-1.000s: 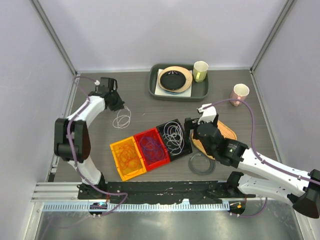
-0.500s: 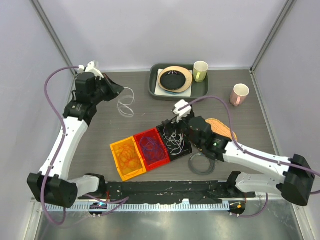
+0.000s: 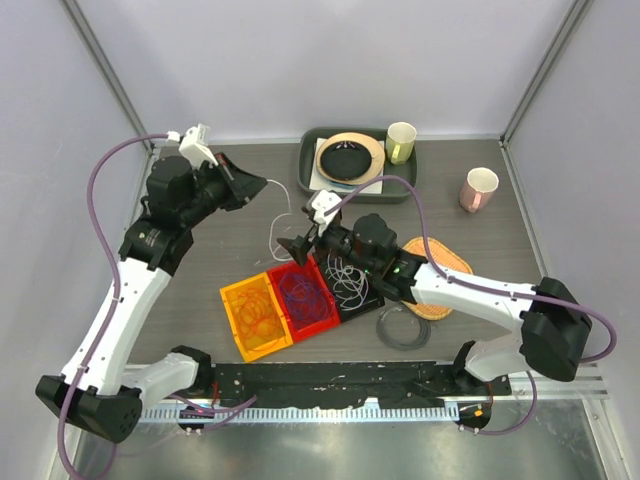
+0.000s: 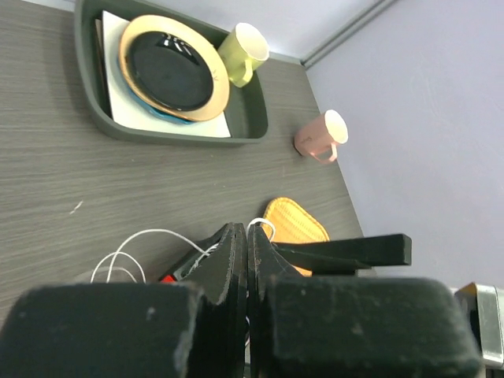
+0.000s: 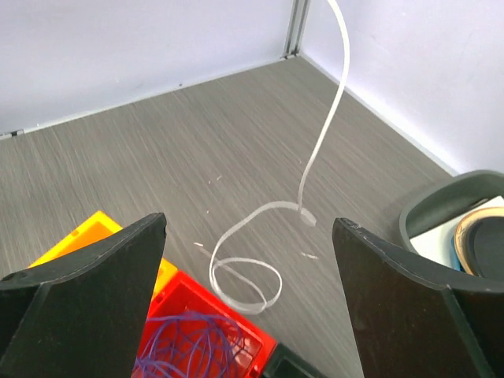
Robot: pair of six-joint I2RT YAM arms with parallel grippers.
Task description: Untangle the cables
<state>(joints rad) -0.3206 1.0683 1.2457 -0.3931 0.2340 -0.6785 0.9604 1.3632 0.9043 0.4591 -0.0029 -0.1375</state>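
Observation:
My left gripper (image 3: 262,184) is shut on a thin white cable (image 3: 288,205) and holds it up above the table. The cable hangs down and ends in small loops (image 5: 244,283) on the table by the red tray. In the left wrist view the jaws (image 4: 247,232) are closed with the white cable (image 4: 268,223) at their tip. My right gripper (image 3: 298,245) is open and empty, its fingers (image 5: 102,268) either side of the hanging cable (image 5: 307,216). The orange tray (image 3: 232,300) holds an orange-red coil, the red tray (image 3: 318,327) a purple-blue coil (image 5: 197,346), the black tray (image 3: 372,299) white coils.
A clear plastic ring (image 3: 403,328) lies right of the trays beside a woven orange mat (image 3: 445,262). A dark green tray (image 3: 400,185) with a plate and a yellow-green cup (image 3: 401,142) stands at the back. A pink cup (image 3: 480,188) is at the right.
My left gripper has lifted the white cable off the table and carried it right. My right arm has swung left over the trays to the hanging cable.

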